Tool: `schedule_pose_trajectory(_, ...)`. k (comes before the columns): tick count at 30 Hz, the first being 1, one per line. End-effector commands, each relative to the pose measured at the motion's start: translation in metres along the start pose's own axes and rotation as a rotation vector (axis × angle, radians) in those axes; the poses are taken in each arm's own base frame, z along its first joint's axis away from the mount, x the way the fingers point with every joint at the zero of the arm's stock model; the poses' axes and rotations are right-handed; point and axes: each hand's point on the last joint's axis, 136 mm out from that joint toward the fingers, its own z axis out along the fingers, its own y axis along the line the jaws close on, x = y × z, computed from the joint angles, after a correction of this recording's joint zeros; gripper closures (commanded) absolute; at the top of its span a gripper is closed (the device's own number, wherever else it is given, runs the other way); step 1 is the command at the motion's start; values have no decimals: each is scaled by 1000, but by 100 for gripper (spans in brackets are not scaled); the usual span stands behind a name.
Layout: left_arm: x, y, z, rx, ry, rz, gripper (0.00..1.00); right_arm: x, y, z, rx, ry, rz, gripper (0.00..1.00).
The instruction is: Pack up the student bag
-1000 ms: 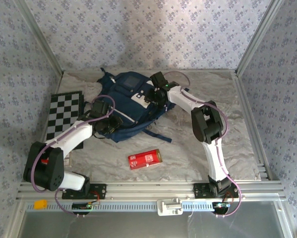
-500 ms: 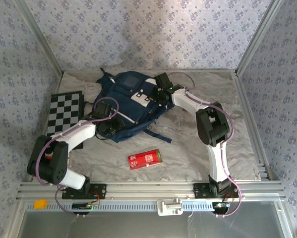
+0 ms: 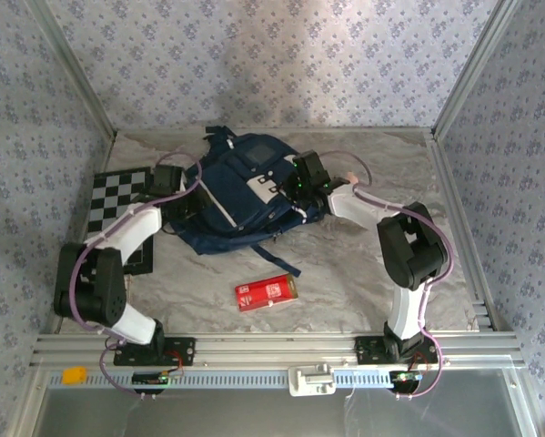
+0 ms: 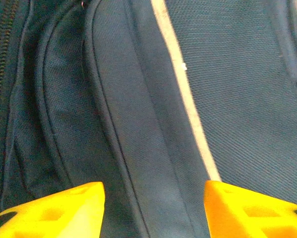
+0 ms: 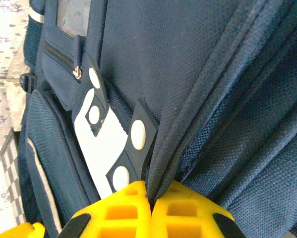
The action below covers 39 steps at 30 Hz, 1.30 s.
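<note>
The student bag (image 3: 243, 193), navy with white patches and piping, lies flat at the back middle of the table. My right gripper (image 3: 301, 188) is at its right edge, and its yellow fingers (image 5: 128, 210) are shut on a raised fold of the bag's fabric (image 5: 188, 124) beside the white patch (image 5: 101, 148). At the bag's left side my left gripper (image 3: 181, 205) is open. Its two yellow fingertips (image 4: 64, 206) stand wide apart just over a seamed panel of the student bag (image 4: 138, 129), near the white piping (image 4: 185, 104).
A red box (image 3: 266, 293) lies in front of the bag, near the table's middle. A black-and-white checkered board (image 3: 116, 196) lies at the left under my left arm. Metal frame rails edge the table on all sides.
My right gripper has shut on the bag's fold and drawn it up, so the bag has shifted and turned. My left gripper has opened and moved back and left along the bag.
</note>
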Motion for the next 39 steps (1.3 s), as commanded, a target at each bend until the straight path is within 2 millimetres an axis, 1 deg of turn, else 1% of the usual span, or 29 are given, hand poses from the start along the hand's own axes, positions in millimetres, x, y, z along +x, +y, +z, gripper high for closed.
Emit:
schedule_pose_trajectory(1,5,-16,-38,13,-12,14,42,-5,51,-32,-174,-53,30,100)
schedule_pose_trajectory(3,23,-27,-50,22,3,-11,42,-6,50,-38,-183,-77,65,100)
schedule_pose_trajectory(4,37,-38,-54,47,20,-21,42,-7,52,-41,-206,-88,84,100)
schedule_pose_trajectory(6,61,-59,-56,93,58,-15,42,-11,60,-47,-243,-103,108,100)
schedule_pose_trajectory(8,84,-77,-57,121,96,-27,42,-11,56,-47,-228,-102,130,100)
schedule_pose_trajectory(9,92,-85,-57,140,106,-30,42,-13,59,-48,-240,-107,139,100)
schedule_pose_trajectory(10,100,-94,-57,162,109,-31,42,-7,47,-44,-226,-98,160,100)
schedule_pose_trajectory(13,116,-117,-55,197,100,7,42,-8,52,-50,-272,-116,198,100)
schedule_pose_trajectory(16,124,-130,-49,196,61,44,41,-9,52,-57,-285,-133,221,100)
schedule_pose_trajectory(17,126,-134,-44,196,44,58,40,-11,56,-62,-305,-147,230,100)
schedule_pose_trajectory(19,132,-134,-32,169,43,76,40,-12,56,-68,-326,-163,246,100)
schedule_pose_trajectory(22,128,-129,-13,123,11,112,40,-15,54,-74,-323,-165,254,100)
schedule_pose_trajectory(26,116,-145,0,168,-44,219,40,-13,52,-79,-351,-161,290,100)
schedule_pose_trajectory(29,102,-147,12,174,-63,266,39,-12,54,-84,-363,-166,299,100)
schedule_pose_trajectory(30,95,-149,15,192,-75,285,39,-10,55,-85,-370,-165,305,100)
schedule_pose_trajectory(33,68,-151,13,214,-115,313,38,-4,55,-82,-381,-152,327,100)
schedule_pose_trajectory(35,58,-150,8,208,-117,316,37,-2,55,-77,-378,-149,335,100)
schedule_pose_trajectory(37,59,-149,0,193,-94,303,36,-2,56,-72,-381,-147,348,100)
schedule_pose_trajectory(39,70,-150,-8,196,-67,276,33,-3,58,-68,-405,-150,362,100)
